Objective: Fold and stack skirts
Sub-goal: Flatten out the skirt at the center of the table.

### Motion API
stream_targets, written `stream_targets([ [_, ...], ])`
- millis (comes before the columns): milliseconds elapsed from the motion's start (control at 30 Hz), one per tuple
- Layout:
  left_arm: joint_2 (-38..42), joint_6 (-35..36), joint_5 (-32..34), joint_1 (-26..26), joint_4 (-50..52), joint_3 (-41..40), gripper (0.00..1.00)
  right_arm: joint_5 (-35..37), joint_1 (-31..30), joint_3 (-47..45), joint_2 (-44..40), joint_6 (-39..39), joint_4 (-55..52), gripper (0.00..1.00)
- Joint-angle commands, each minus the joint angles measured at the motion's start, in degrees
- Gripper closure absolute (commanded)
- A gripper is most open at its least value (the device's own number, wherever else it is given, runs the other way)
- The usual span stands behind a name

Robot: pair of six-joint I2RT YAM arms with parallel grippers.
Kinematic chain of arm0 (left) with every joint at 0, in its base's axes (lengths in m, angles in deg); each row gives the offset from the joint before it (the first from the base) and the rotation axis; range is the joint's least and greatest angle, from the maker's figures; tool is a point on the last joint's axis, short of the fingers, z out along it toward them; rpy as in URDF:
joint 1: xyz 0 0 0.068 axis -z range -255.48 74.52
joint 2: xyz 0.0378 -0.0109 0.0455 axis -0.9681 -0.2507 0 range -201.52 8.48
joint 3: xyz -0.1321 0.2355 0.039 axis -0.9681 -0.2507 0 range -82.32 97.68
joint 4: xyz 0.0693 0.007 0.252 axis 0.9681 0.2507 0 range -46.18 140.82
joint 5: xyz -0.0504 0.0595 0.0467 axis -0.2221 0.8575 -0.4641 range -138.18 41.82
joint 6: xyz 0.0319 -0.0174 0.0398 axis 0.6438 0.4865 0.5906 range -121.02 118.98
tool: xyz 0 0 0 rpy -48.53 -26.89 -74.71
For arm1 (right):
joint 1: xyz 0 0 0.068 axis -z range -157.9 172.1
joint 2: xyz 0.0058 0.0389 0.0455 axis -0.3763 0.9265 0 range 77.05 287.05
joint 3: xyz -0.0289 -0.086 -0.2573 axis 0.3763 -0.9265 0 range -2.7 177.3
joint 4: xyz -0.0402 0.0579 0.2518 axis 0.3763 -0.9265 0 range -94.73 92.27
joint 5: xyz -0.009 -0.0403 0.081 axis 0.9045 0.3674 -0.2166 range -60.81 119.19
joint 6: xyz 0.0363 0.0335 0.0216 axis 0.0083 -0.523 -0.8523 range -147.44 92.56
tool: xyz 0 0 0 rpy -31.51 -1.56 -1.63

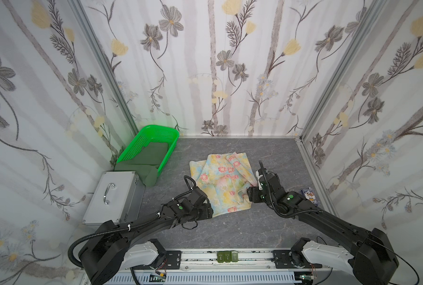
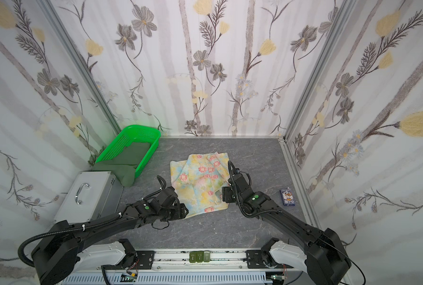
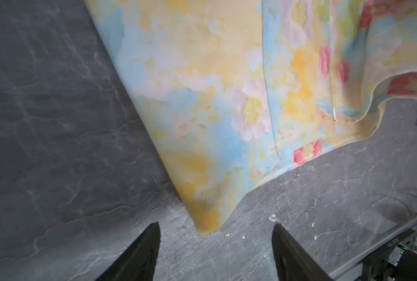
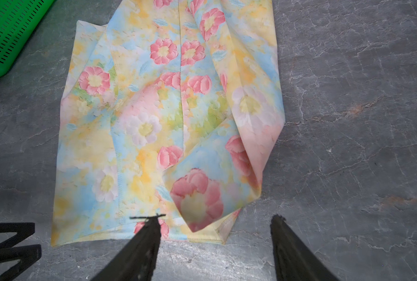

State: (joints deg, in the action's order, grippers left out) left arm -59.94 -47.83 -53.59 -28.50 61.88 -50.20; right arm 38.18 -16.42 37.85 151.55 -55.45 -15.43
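Left wrist view, left gripper (image 3: 216, 231): jaws spread wide, released, gripping nothing.
Left wrist view, floral skirt (image 3: 227, 97): pale yellow-blue cloth with pink flowers, lying on the table; one corner tip reaches just to the gap between the fingers and touches neither.
Left wrist view, table (image 3: 56, 121): dark grey with marble veins.
Right wrist view, right gripper (image 4: 217, 219): jaws spread, released, empty; one finger crosses the skirt's hem, and whether it touches the cloth cannot be told.
Right wrist view, skirt folds: a layer bearing a large pink flower lies doubled over the cloth beneath, its point toward the gap between the jaws.
Right wrist view, basket (image 4: 5, 36): bright green mesh, one corner showing, apart from the floral skirt.
Top views, floral skirt: in the middle of the table in both top views, partly folded in overlapping layers; the left gripper is low at its near-left corner, the right gripper at its near-right side.
Top views, dark green skirt (image 1: 148, 158): in the basket at the far left, its near end spilling over the basket's end onto the table, against the metal case.
Top views, metal case (image 1: 114, 197): silver, handle up, at the left, nearer than the basket.
Top views, card box (image 2: 287, 196): small and blue, by the right wall, well apart from the floral skirt.
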Motion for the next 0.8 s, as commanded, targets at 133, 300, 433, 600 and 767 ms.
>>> stream_targets([
  [133, 1.23, -3.99, 3.71, 2.4, 3.47, -1.53, 0.22, 7.81, -3.79, 1.98, 3.71, -0.29, -1.38, 0.35],
  [300, 0.31, -3.82, 4.76, 2.75, 3.38, -0.59, 0.22, 11.96, -5.21, 4.96, 7.69, -0.72, -1.47, 0.42],
  [433, 0.9, -4.07, 5.67, 2.76, 3.38, -0.52, 0.22, 16.44, -6.68, 6.7, 10.96, -1.68, -2.17, 0.51],
  [600, 0.34, -4.17, 6.13, 2.75, 3.38, 0.11, 0.22, 17.49, -7.18, 7.47, 13.26, -2.22, -1.68, 0.56],
  [767, -1.3, -4.18, 6.64, 2.76, 3.38, 1.25, 0.22, 20.68, -7.71, 8.73, 15.34, -3.4, -3.84, 0.68],
])
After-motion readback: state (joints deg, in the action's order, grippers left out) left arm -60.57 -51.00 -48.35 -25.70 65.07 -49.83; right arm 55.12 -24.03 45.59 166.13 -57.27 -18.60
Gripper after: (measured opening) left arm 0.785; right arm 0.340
